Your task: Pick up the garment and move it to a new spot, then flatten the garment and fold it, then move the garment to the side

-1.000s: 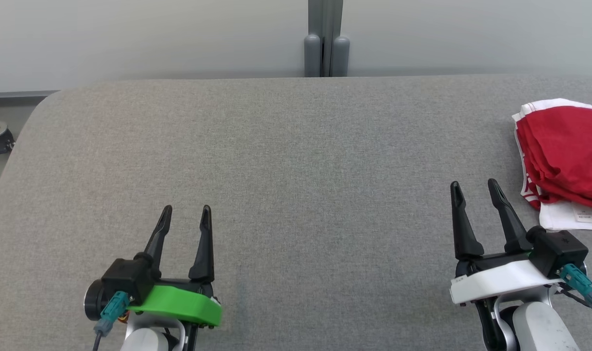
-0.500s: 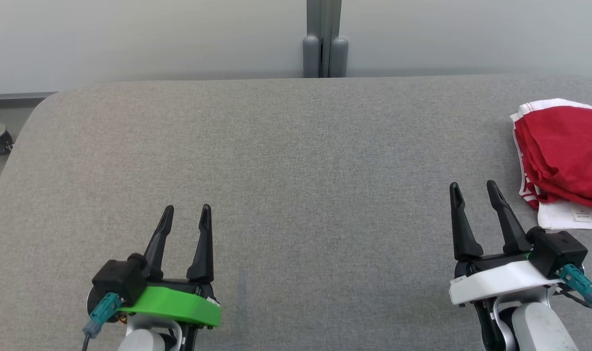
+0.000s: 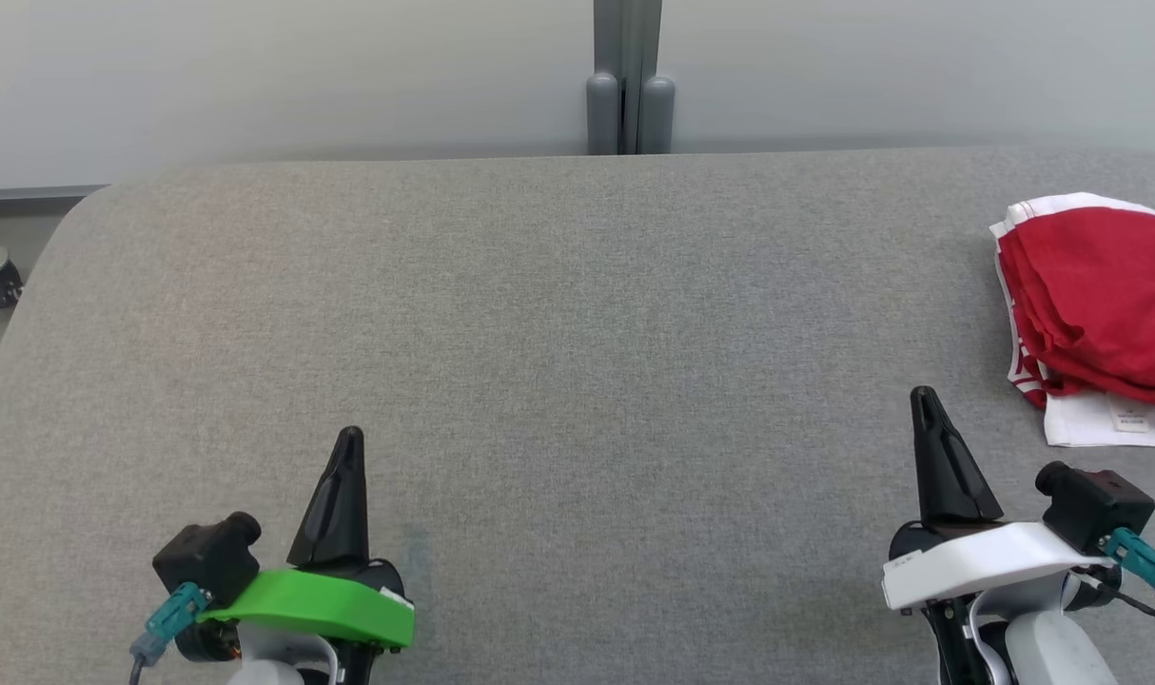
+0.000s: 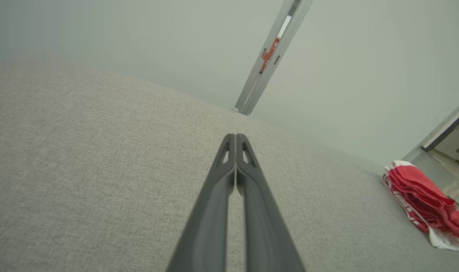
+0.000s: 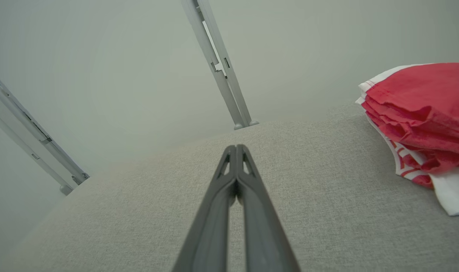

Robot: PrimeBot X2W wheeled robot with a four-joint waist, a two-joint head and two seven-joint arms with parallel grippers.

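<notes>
Garment (image 3: 1096, 285), right side off-frame

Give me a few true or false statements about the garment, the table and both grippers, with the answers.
1. The garment lies at the right of the table. True.
2. The left gripper is open. False: it is shut.
3. The right gripper holds the garment. False: it is shut on nothing and is apart from the garment.
4. The garment is red and white. True.
</notes>
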